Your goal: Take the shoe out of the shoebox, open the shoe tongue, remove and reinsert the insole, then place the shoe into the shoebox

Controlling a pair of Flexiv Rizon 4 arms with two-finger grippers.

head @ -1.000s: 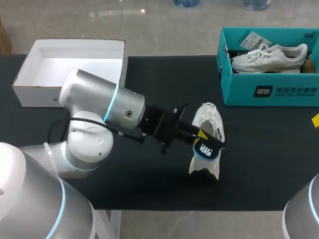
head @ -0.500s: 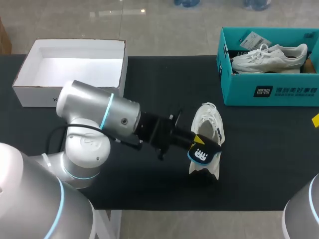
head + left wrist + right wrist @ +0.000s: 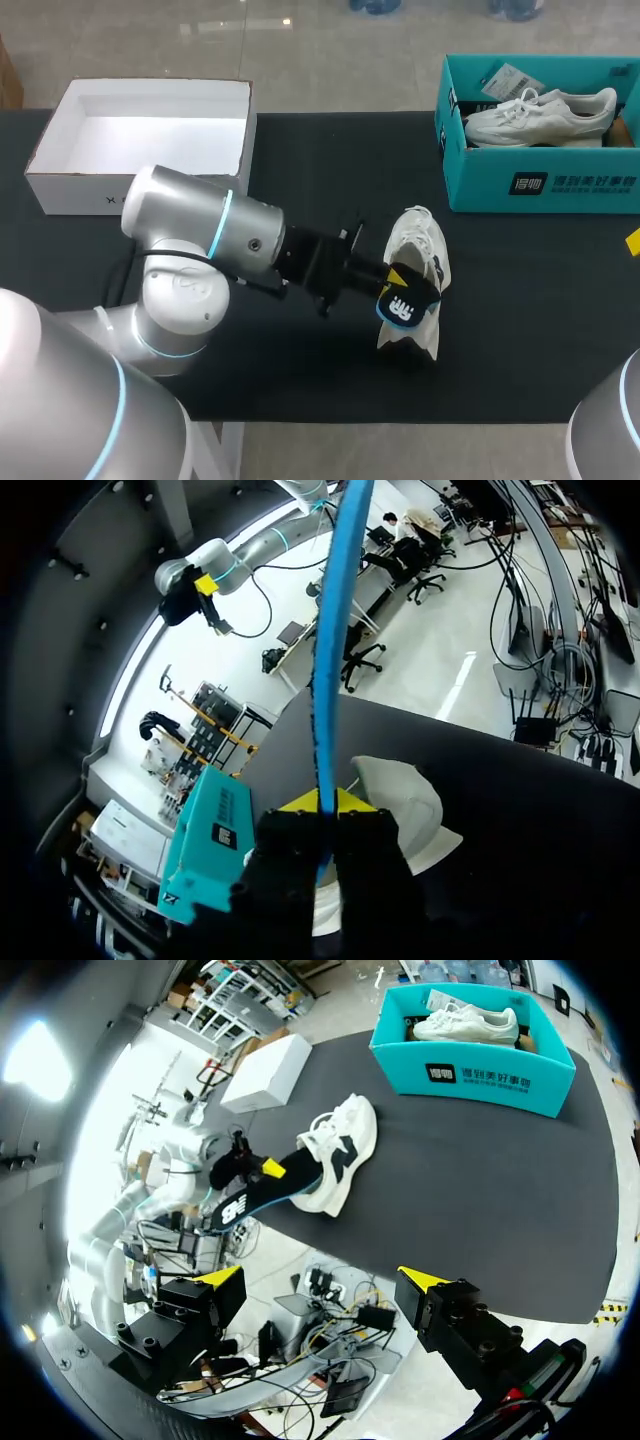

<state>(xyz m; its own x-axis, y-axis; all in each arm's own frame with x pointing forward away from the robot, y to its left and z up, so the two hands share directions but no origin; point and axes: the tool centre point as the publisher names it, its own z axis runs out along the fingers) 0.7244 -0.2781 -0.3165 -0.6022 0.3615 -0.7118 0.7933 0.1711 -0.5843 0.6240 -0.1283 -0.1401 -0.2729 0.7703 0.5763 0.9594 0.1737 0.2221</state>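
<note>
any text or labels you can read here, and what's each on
Shoebox side: white print, too blurred to read.
Insole heel: white mark, not legible.
Paper tag in the shoebox: too small to read.
White box front: tiny dark mark, unreadable.

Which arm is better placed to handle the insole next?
Left. Its claw is shut on the insole, right at the heel opening of the white shoe. The right claw hangs open beyond the table edge, far from both.
</note>
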